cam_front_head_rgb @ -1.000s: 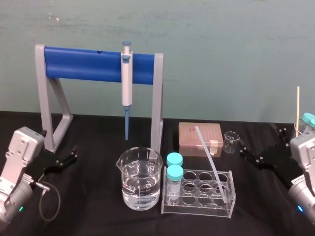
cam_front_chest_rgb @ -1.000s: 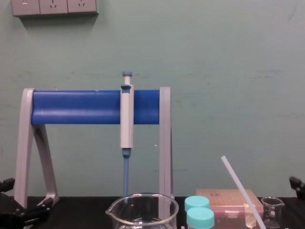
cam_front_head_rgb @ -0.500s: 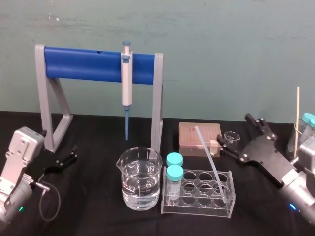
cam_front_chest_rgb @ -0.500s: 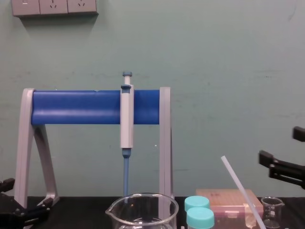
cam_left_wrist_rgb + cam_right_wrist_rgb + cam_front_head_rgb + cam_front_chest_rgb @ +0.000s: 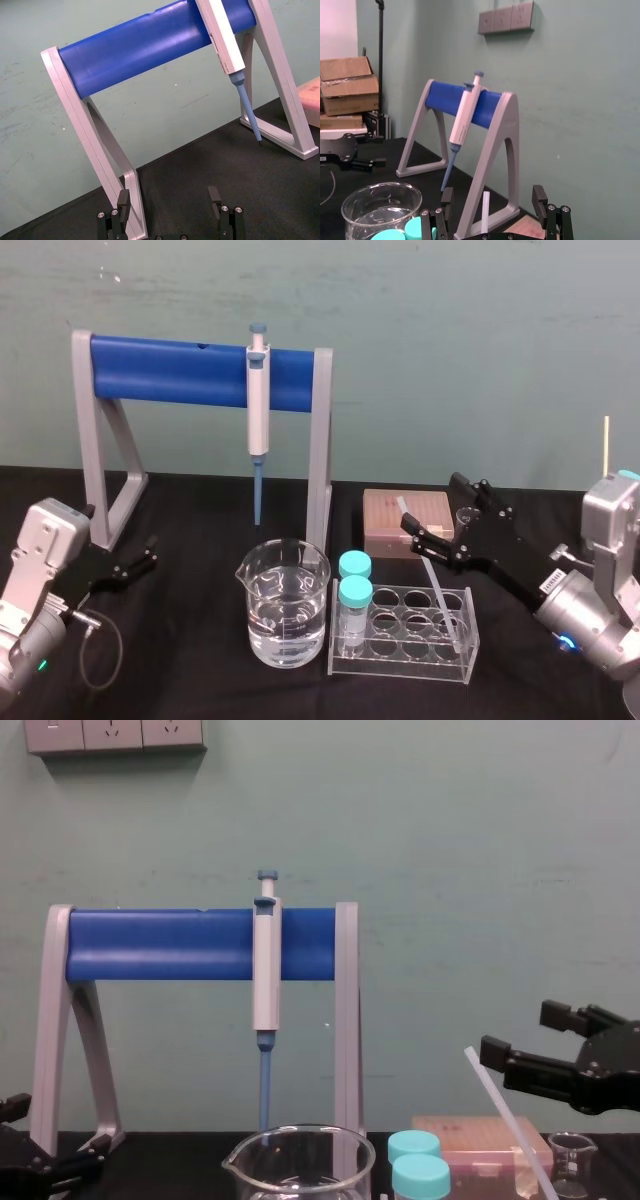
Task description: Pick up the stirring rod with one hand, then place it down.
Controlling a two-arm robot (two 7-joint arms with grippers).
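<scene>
Green wall [image 5: 450, 340], black table [image 5: 200, 530]: right gripper [image 5: 430, 501] squares up to the rod [image 5: 441, 595]

Approach phase, folks. That rod stands leaning in the rack [image 5: 400, 660], right of centre near the table's front edge, its top tilted back and toward the left. Up at that top end hovers the right gripper, jaws spread wide, nothing held. From its wrist camera the rod [image 5: 484, 212] stands between the two fingers, a touch off centre. Over by the table's left edge the left gripper [image 5: 145, 562] sits parked, fingers apart too.

So what makes this a clean grab? My read: centre the rod between the pads first. Then come a little lower down the shaft so the bite isn't on the very tip. Close gently, because it looks thin and smooth and is likely slippery. And draw it out along its own lean, or the rack may tip or drag along with it.
</scene>
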